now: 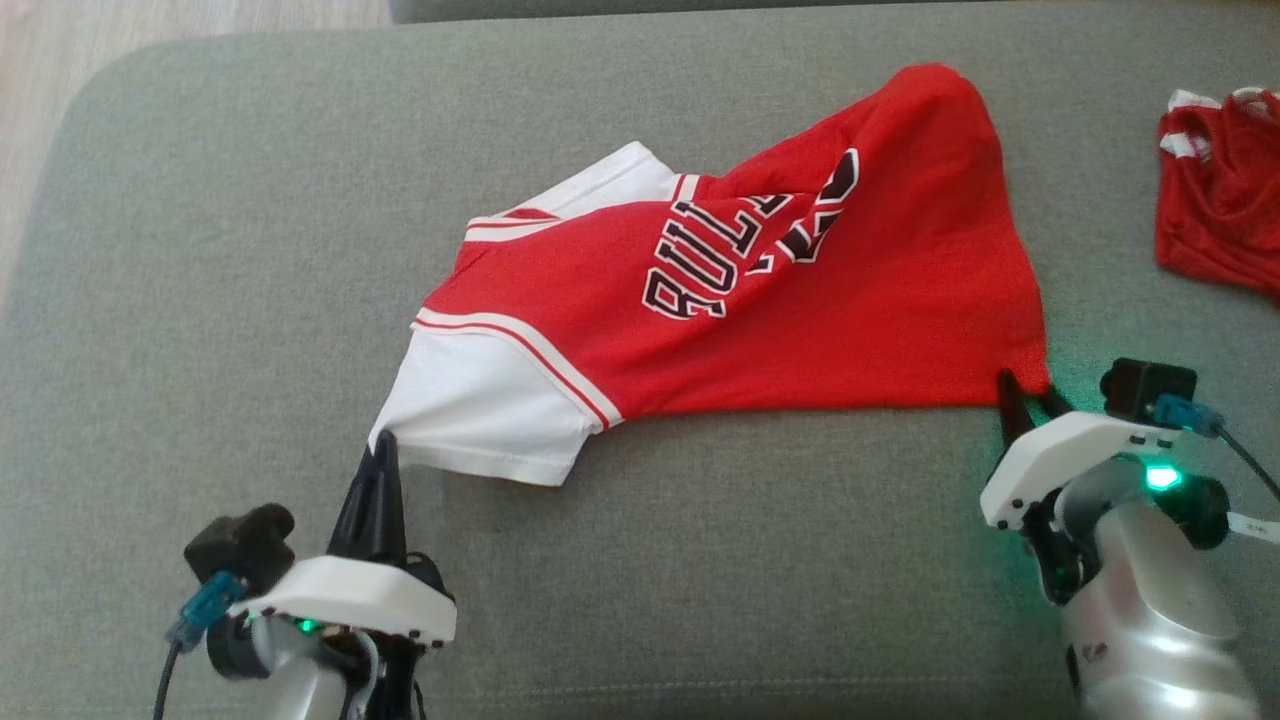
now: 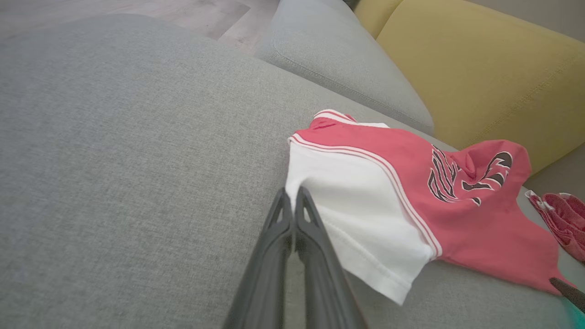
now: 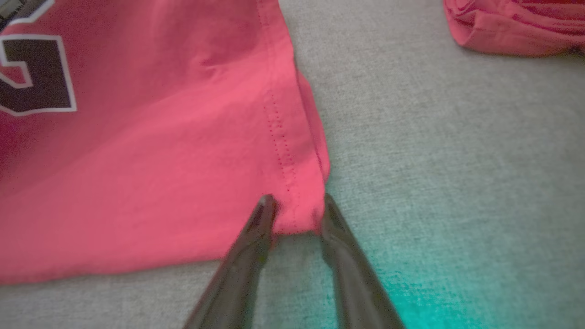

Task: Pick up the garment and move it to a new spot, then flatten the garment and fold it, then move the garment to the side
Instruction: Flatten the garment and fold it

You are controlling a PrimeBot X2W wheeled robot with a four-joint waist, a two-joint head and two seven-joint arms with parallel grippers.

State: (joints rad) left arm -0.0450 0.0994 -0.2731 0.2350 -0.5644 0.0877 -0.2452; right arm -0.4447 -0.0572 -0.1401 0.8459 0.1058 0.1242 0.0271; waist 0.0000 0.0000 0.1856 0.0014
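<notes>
Head view: garment stretches left-right, bottom end seemingly rightward.

On the red front of the garment you can read black letters with a white outline, sideways in the head view: "BULL". A fold hides the next letter. The bigger black sign beside them you cannot read.

Red jersey, white sleeves with red stripes, black white-edged lettering. Grey sofa. Red-and-white top. Yellow cushion.
</notes>
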